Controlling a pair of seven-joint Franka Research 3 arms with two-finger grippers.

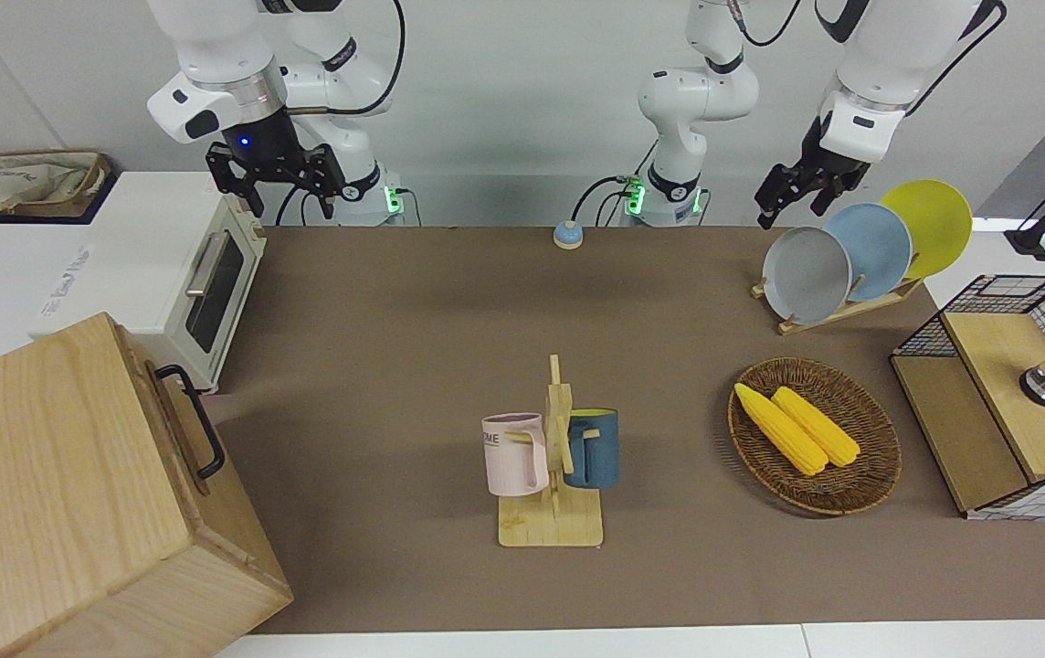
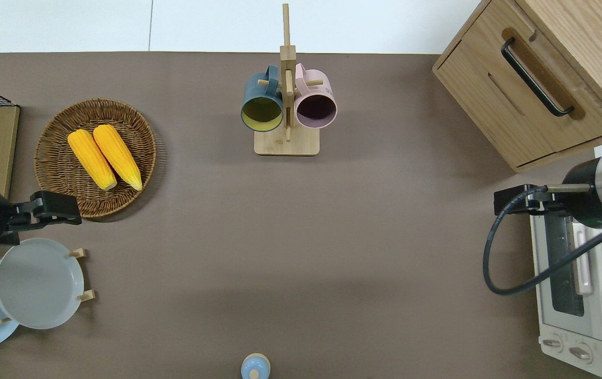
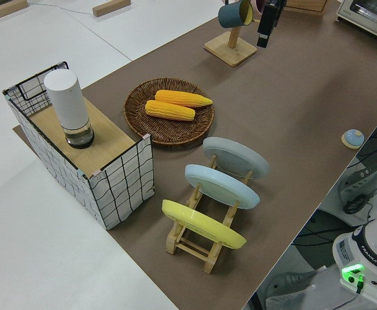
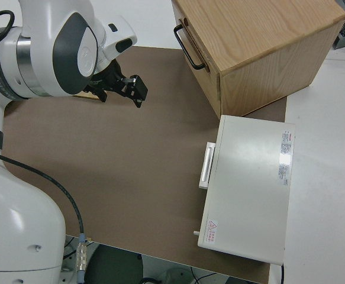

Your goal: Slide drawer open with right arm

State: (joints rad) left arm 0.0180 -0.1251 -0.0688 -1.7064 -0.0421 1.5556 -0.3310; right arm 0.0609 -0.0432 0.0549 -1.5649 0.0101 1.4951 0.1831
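The drawer (image 2: 535,97) sat shut in the wooden cabinet (image 1: 57,493) at the desk's corner farthest from the robots, at the right arm's end. The right tool (image 1: 274,183), fingers spread wide, hung over the open desk in front of the toaster oven (image 1: 171,274), nearer the robots. The black handle (image 2: 537,77) ran diagonally. The left arm was parked.

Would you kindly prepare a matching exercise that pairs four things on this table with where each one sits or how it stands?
Things:
1. drawer
2. corn cobs
3. pink mug
4. grey plate

Places or states:
A. hanging on the wooden mug stand
B. shut, flush with the wooden cabinet
C. propped upright in the plate rack
D. lying in the wicker basket

Pairs: 1-B, 2-D, 3-A, 4-C
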